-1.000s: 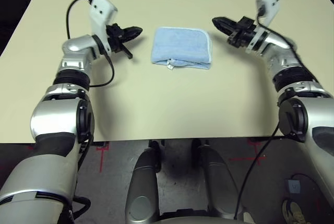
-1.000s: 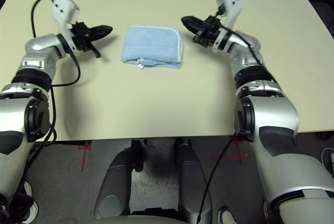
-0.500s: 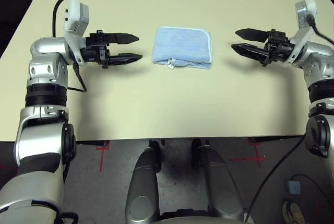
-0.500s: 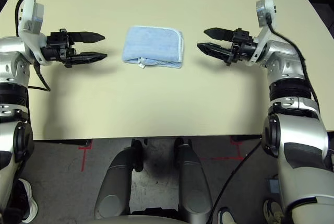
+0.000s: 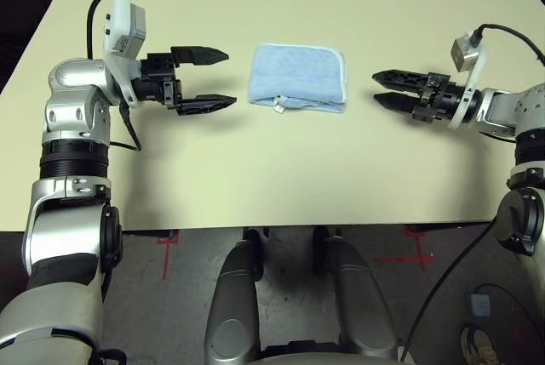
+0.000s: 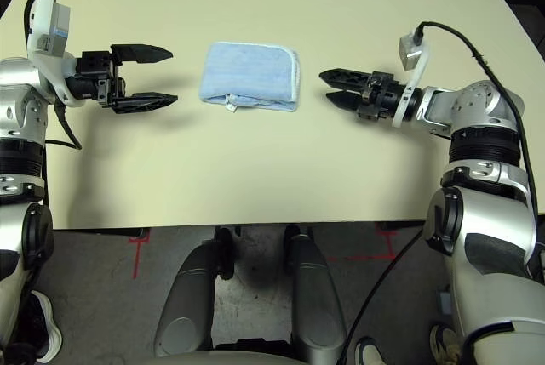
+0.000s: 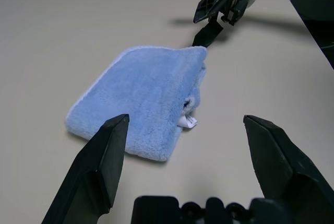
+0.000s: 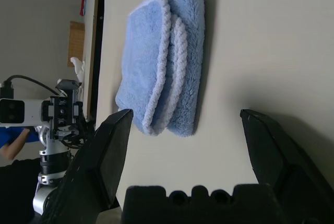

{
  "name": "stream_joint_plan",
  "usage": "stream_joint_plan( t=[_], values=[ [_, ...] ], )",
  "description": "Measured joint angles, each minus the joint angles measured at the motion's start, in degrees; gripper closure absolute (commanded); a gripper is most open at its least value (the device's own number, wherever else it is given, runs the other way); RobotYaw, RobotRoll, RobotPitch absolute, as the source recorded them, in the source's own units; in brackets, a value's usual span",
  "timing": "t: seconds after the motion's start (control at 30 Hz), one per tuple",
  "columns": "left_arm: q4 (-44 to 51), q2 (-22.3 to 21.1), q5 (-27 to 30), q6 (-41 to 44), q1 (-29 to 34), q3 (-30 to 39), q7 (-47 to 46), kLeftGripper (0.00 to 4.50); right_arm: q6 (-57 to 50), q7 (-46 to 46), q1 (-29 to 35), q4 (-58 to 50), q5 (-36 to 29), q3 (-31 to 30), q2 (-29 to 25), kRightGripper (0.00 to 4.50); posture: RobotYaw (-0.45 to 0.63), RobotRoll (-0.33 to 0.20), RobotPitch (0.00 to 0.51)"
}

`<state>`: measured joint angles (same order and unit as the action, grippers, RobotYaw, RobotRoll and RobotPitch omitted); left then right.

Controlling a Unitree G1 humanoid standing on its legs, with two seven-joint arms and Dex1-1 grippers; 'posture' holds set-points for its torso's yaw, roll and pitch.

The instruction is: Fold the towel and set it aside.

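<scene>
The towel (image 5: pixel 297 77) lies folded on the table (image 5: pixel 281 173), between the two grippers and touching neither. The left gripper (image 5: pixel 211 78) has its fingers wide apart and holds nothing. The right gripper (image 5: pixel 385 88) points at the towel, fingers also apart and empty.

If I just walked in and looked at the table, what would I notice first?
Probably the fluffy light-blue towel, folded into a small bundle in the middle of the pale table, with its little white tag at the near edge. Next, the two black grippers pointing at it from either side: the left gripper and the right gripper, both open, neither touching it.
</scene>
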<state>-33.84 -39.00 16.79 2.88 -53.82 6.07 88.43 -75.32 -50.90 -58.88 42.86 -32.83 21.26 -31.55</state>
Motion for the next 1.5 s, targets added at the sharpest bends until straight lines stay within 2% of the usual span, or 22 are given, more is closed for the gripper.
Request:
stream_joint_plan(
  t=[0.4,0.63,0.77,0.9,1.07,1.1,1.27,1.5],
  values=[
    [3.97,-0.08,1.99,0.94,2.77,-0.36,-0.15,0.06,6.35,1.66,-8.11,9.16,0.97,-3.1,9.8,0.0,-0.01,0.0,0.305],
    [5.71,-0.09,2.47,1.5,3.18,-0.4,-0.87,0.06,10.86,2.54,-10.79,13.6,1.4,-2.93,12.24,0.0,0.0,0.0,0.301],
    [6.08,-0.1,2.61,1.63,3.59,-0.4,-0.94,0.0,12.56,2.94,-10.79,14.94,1.48,-2.84,12.24,0.93,-0.01,0.0,0.301],
    [6.08,-0.1,2.61,1.69,3.71,-0.43,-0.94,0.0,13.22,3.62,-10.39,15.8,2.08,-2.84,12.07,2.53,-0.02,0.0,0.301],
    [6.07,-0.09,2.61,1.69,3.7,-0.57,-0.94,0.0,12.92,2.91,-10.7,15.13,0.79,-1.82,11.69,4.29,-0.03,0.0,0.3],
    [6.07,-0.09,2.61,1.69,3.7,-0.57,-0.94,0.0,13.24,2.92,-10.7,14.96,0.73,-1.6,11.69,4.45,-0.03,0.0,0.299],
    [6.07,-0.08,2.61,1.69,3.75,-0.69,-1.07,0.0,22.97,2.89,-10.01,15.1,1.43,-1.24,10.95,4.45,-0.04,0.0,0.297],
    [6.06,-0.04,2.6,1.67,5.04,-0.65,-2.52,0.0,47.76,7.37,-12.47,19.5,0.57,7.58,7.4,4.45,-0.06,0.0,0.285]
  ],
)
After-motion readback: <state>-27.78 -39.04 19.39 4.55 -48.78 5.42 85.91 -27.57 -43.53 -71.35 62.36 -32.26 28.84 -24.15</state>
